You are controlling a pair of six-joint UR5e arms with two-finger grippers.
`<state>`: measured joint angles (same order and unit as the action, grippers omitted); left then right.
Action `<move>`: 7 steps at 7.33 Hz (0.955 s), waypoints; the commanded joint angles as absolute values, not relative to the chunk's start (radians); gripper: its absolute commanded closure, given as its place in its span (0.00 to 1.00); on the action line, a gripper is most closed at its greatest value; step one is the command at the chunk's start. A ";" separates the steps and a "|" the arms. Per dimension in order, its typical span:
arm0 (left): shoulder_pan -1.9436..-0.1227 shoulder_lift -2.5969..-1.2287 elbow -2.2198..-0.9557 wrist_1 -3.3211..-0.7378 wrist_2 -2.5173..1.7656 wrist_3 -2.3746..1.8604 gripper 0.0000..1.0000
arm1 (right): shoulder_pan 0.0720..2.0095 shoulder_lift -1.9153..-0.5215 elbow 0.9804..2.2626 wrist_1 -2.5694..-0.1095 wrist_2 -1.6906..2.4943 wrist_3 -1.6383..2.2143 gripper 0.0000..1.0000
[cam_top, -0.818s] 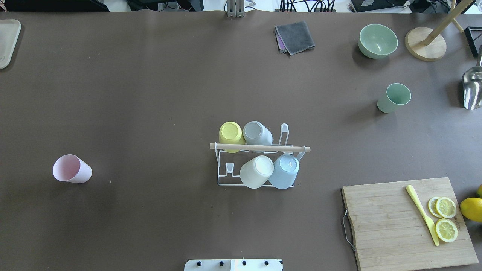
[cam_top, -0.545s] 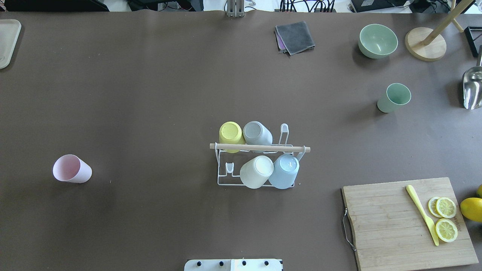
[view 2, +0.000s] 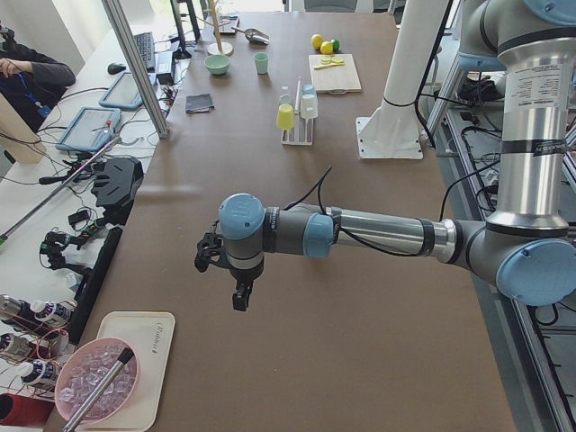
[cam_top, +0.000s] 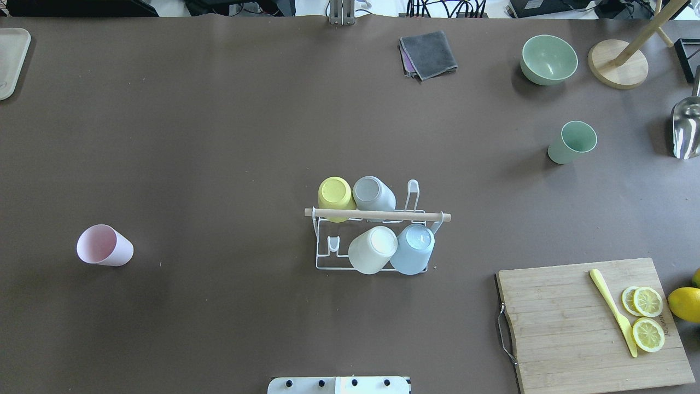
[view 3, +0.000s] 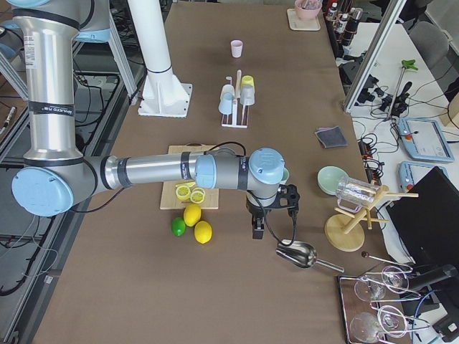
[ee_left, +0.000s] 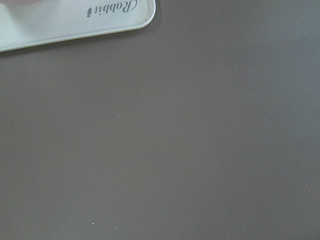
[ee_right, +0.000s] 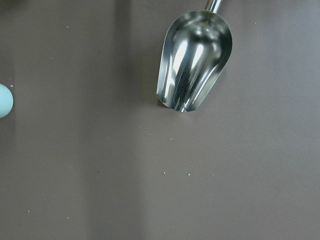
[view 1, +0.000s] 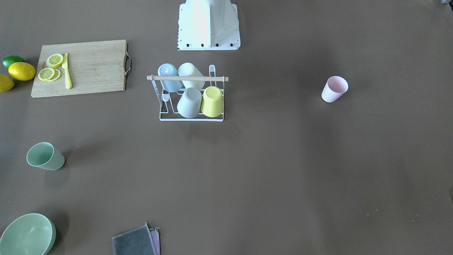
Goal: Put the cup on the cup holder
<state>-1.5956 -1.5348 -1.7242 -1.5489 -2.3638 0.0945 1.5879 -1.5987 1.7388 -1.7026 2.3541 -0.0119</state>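
Observation:
The cup holder (cam_top: 383, 214), a white wire rack with a wooden rod on top, stands mid-table (view 1: 187, 78) and carries yellow, grey, white and blue cups upside down. A pink cup (cam_top: 104, 246) stands upright and alone far to its left (view 1: 334, 89). A green cup (cam_top: 571, 142) stands upright at the far right (view 1: 45, 156). My left gripper (view 2: 241, 297) hangs over the table's left end by a white tray (ee_left: 75, 20). My right gripper (view 3: 257, 228) hovers by a metal scoop (ee_right: 195, 60). I cannot tell whether either gripper is open or shut.
A cutting board (cam_top: 574, 328) with lemon slices and a yellow knife lies front right, with lemons beside it. A green bowl (cam_top: 548, 59), a grey cloth (cam_top: 428, 53) and a wooden stand (cam_top: 618, 63) sit along the far edge. A person (view 2: 27, 67) sits beyond the table.

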 commanded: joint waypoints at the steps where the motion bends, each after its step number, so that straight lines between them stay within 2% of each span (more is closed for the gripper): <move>1: -1.595 -1.540 -1.730 -1.549 -2.362 0.101 0.01 | 1.588 -1.598 1.740 -1.703 2.350 -0.009 0.00; 7: -1.591 -1.539 -1.813 -1.545 -2.321 0.152 0.01 | 1.514 -1.585 1.764 -1.695 2.336 -0.011 0.00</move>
